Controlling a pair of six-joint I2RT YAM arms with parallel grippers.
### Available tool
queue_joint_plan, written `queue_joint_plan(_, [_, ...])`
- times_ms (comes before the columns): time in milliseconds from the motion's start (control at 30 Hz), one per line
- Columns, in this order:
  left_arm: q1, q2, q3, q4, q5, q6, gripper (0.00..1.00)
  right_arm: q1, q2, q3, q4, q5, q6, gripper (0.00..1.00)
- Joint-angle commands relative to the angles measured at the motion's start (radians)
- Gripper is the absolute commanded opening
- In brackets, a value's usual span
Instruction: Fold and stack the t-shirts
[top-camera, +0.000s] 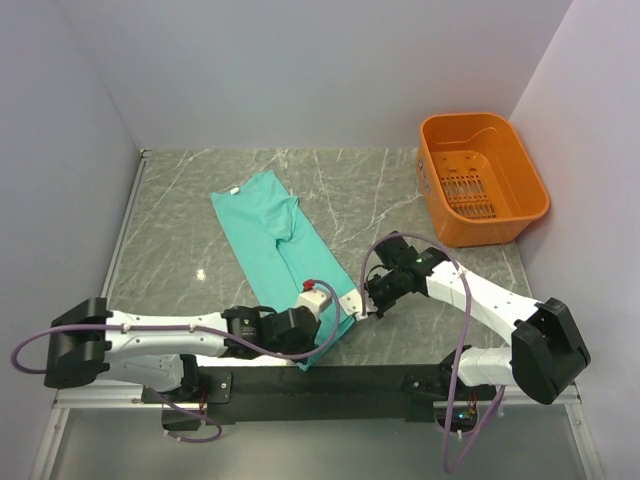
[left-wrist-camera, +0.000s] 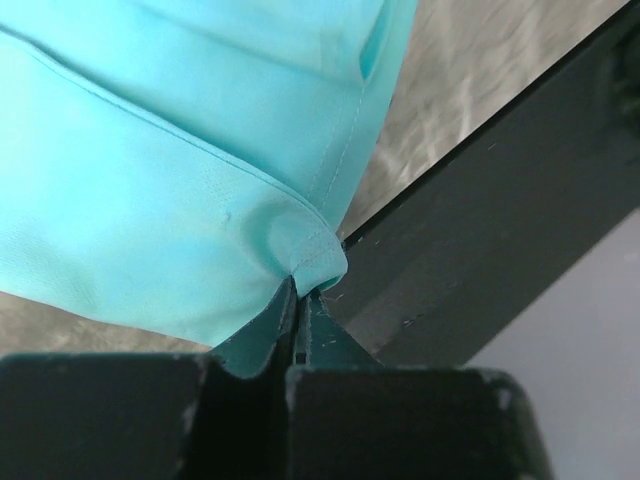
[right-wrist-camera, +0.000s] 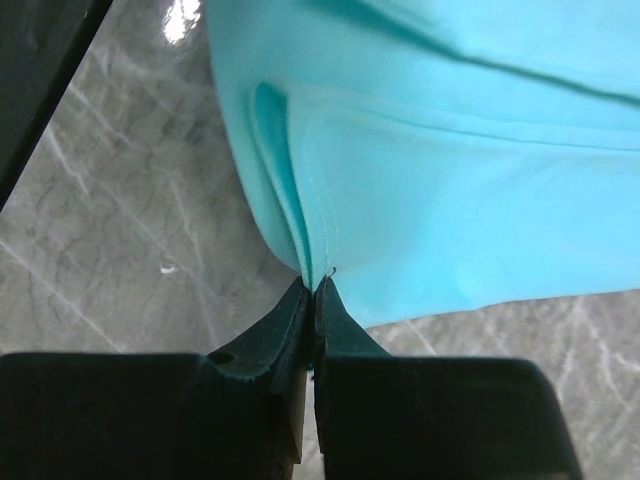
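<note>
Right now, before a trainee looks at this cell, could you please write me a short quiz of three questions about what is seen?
1. True or false: the right tool hangs open above the t-shirt.
2. What does the left tool grip? A) nothing B) a corner of the t-shirt C) a cup
3. In which corner of the table does the orange basket stand?
Key: 1 false, it is shut on the shirt's edge; 2 B; 3 the far right corner.

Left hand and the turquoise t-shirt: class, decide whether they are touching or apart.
Touching. The left wrist view shows the left hand closed on a hem corner of the t-shirt, with the cloth pinched inside it.
</note>
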Motion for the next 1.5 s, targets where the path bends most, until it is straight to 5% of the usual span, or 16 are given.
queue_joint_plan(0, [0.041,-0.066,0.001,0.016,0.047,0.040,0.00,-0.005,0.003,0.074,-0.069,-0.054,0.025,0.00])
queue_joint_plan(200, [0.047,-0.049,-0.013,0.016,0.077,0.026,0.02,-0.005,0.033,0.068,-0.057,-0.045,0.032,0.00])
queue_joint_plan(400, [0.033,0.018,-0.020,-0.008,0.052,-0.021,0.36,-0.008,0.050,0.020,-0.002,0.021,0.052,0.00])
queue_joint_plan(600, [-0.010,0.014,-0.028,-0.050,0.000,-0.064,0.50,-0.010,0.058,-0.011,0.031,0.022,0.058,0.00])
queue_joint_plan(1133, [-0.117,0.214,0.105,-0.139,-0.186,0.020,0.52,-0.064,0.105,0.015,0.012,-0.004,0.037,0.00])
queue_joint_plan(1467, [-0.177,0.210,0.133,-0.102,-0.223,0.071,0.52,-0.065,0.112,0.025,0.014,-0.004,0.046,0.00])
